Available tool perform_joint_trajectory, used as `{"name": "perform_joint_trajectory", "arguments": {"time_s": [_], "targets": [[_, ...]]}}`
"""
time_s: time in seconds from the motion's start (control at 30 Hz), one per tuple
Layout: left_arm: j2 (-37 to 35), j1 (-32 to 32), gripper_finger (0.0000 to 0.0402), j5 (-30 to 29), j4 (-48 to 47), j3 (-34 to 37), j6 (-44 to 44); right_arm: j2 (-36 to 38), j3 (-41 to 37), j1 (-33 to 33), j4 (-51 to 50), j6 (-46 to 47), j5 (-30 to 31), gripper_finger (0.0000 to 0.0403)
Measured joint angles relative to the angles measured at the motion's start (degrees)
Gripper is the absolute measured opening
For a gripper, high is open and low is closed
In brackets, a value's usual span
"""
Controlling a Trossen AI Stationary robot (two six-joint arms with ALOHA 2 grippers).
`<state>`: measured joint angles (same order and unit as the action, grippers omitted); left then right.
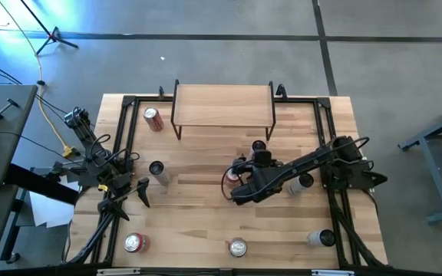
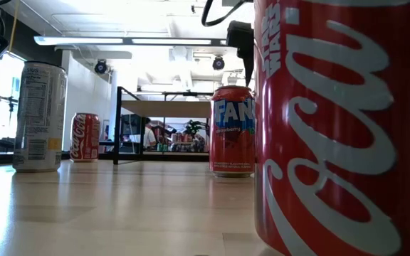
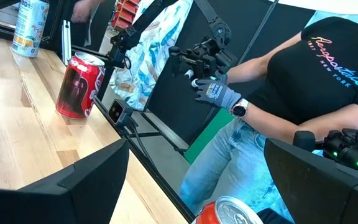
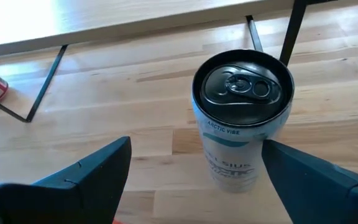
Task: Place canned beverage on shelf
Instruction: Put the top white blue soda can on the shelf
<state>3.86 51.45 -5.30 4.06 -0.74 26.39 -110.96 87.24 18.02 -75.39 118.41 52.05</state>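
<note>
The shelf (image 1: pixel 222 105) stands at the table's far middle, its plank top bare. A white can with a black top (image 4: pixel 241 124) stands upright on the table in front of the shelf's right legs (image 4: pixel 294 25). My right gripper (image 4: pixel 197 146) is open and slants down toward it. One finger (image 4: pixel 86 177) stands well off one side of the can, the other (image 4: pixel 309 180) close by the other side. In the high view this gripper (image 1: pixel 258 157) is near the table's middle. My left gripper (image 3: pixel 197 180) waits open at the table's left edge.
A red Fanta can (image 2: pixel 232 131) stands under my right arm. Other cans: a red one (image 1: pixel 153 119) left of the shelf, a silver one (image 1: pixel 157 170), a white one (image 1: pixel 301 182), and three (image 1: pixel 134 243) (image 1: pixel 238 247) (image 1: pixel 321 238) along the near edge. A person's gloved hand (image 3: pixel 215 94) is beyond the table's edge.
</note>
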Motion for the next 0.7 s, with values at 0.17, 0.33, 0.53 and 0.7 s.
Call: {"name": "perform_joint_trajectory", "arguments": {"time_s": [0.17,0.33,0.53,0.7], "targets": [[0.0,0.0,0.036,0.0,0.0,0.0,0.0,0.0,0.0,-0.6,0.7,0.0,-0.2,0.0327],[0.0,0.0,0.036,0.0,0.0,0.0,0.0,0.0,0.0,-0.7,1.5,0.0,-0.3,0.0329],[0.0,0.0,0.036,0.0,0.0,0.0,0.0,0.0,0.0,-0.7,2.3,0.9,-1.6,0.0343],[0.0,0.0,0.036,0.0,0.0,0.0,0.0,0.0,0.0,-0.8,2.3,2.6,-2.1,0.0362]]}}
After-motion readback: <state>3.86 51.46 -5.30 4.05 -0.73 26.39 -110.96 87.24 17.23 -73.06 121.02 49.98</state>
